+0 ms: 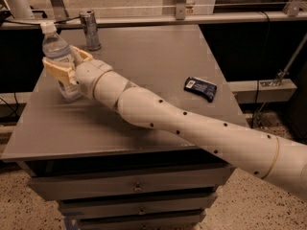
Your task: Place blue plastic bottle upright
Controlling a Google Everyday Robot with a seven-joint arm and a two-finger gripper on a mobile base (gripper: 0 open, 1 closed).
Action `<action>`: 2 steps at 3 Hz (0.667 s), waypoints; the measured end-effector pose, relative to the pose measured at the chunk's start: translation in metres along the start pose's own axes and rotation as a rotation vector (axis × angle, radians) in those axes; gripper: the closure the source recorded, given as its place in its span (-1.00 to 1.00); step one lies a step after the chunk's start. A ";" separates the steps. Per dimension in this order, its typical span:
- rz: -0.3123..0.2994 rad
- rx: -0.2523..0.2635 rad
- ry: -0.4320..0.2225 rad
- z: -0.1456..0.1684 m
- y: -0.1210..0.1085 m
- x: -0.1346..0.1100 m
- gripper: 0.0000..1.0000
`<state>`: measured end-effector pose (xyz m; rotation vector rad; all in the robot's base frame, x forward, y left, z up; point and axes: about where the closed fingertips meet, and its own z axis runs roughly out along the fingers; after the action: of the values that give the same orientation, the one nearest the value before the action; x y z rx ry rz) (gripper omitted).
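Note:
The blue plastic bottle (58,49), clear with a white cap, stands upright near the left edge of the grey table (158,56). Its base looks to be resting on the tabletop. My gripper (67,63) is at the bottle's middle, with one tan finger (56,69) across its front and the other behind it, opening around it. My white arm reaches in from the lower right across the table.
A metallic can (90,30) stands upright at the back left of the table, just behind the gripper. A flat dark-blue packet (200,88) lies at the right. The table's left edge is close to the bottle. Drawers sit below the front edge.

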<state>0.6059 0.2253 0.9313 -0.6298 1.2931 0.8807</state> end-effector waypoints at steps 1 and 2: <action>-0.003 0.005 0.010 -0.008 0.001 0.001 0.17; -0.007 0.013 0.015 -0.016 0.002 0.001 -0.28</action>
<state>0.5960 0.2137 0.9270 -0.6316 1.3077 0.8624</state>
